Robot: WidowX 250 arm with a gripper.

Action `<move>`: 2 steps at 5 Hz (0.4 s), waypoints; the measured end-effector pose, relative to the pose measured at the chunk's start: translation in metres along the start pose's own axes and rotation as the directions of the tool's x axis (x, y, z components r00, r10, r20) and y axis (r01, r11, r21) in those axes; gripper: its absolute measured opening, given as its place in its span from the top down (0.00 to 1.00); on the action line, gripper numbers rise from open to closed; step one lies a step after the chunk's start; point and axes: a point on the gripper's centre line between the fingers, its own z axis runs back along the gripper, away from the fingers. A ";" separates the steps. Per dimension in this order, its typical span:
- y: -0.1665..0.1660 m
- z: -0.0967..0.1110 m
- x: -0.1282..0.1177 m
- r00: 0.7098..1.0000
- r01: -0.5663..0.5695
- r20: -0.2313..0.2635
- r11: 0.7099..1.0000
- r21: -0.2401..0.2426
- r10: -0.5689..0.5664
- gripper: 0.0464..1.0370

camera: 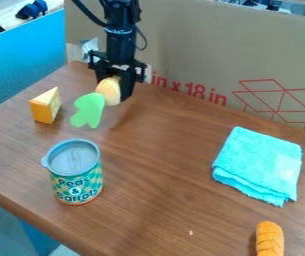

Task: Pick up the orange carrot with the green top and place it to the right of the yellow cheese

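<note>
The gripper [114, 89] is at the upper left of the camera view, pointing down over the far part of the brown wooden table [161, 195]. It is closed on a toy vegetable [108, 91], with a finger at either side of the pale yellow-orange, rounded body. The green leafy top [88, 110] extends from that body toward the lower left of the view. Whether the vegetable touches the tabletop cannot be determined. A cheese wedge [45, 106], orange with a pale yellow sloping face, stands just beside the leafy top, on its left in the view, with a gap between the two. Nearer the camera, a can [78, 184] stands upright, with a patterned green and yellow label and a grey-blue top. A folded turquoise cloth [258, 164] lies flat at the right of the table, well apart from the gripper. An orange, ridged toy piece [269, 241] is at the lower right, nearer the camera than the cloth. A cardboard panel [195, 45] with red markings stands behind the table; a blue panel [21, 60] stands at the left.
</note>
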 end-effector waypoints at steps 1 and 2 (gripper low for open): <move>0.005 -0.001 -0.009 0.998 -0.013 -0.056 0.999 0.032 0.015 0.45; 0.007 -0.019 -0.015 0.989 -0.019 -0.144 0.999 0.035 0.024 0.45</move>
